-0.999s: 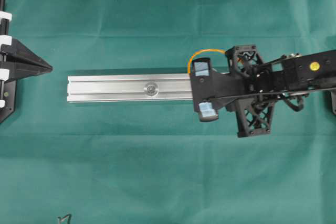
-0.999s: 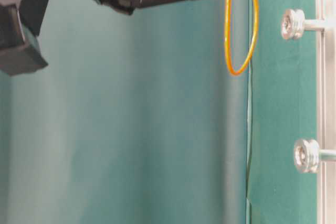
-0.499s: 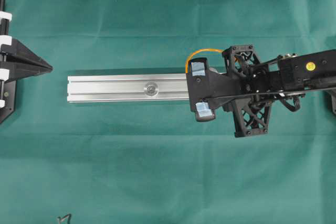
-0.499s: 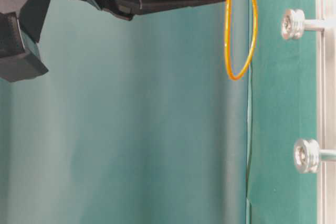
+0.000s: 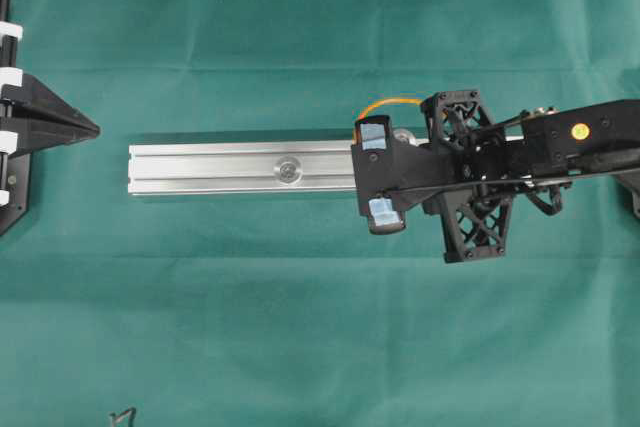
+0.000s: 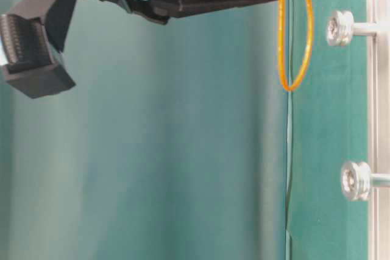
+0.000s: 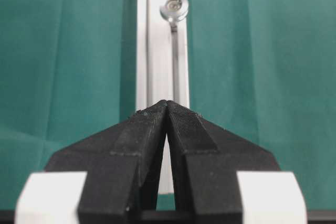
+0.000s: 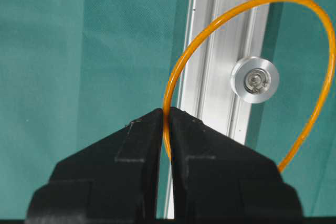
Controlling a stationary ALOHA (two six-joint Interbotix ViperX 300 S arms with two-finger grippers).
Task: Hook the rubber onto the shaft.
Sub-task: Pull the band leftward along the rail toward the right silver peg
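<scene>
Right gripper [image 8: 166, 116]: black fingers [image 8: 131, 140] pressed together, pinching the thin orange rubber band loop [image 8: 181, 72] at one strand. The loop hangs free above the silver aluminium rail [image 5: 240, 167], ringing one round silver shaft head [image 8: 254, 80] without touching it. Left gripper [image 7: 167, 107]: fingers closed, holding nothing.

A green cloth [image 5: 300, 327] (creased) carries a silver aluminium rail [image 5: 220, 169].

One rubber band [image 8: 181, 64], one aluminium rail [image 5: 240, 168], two shafts [image 6: 340, 28] [image 6: 355, 181], two hands [image 8: 165, 116] [image 7: 167, 104].
</scene>
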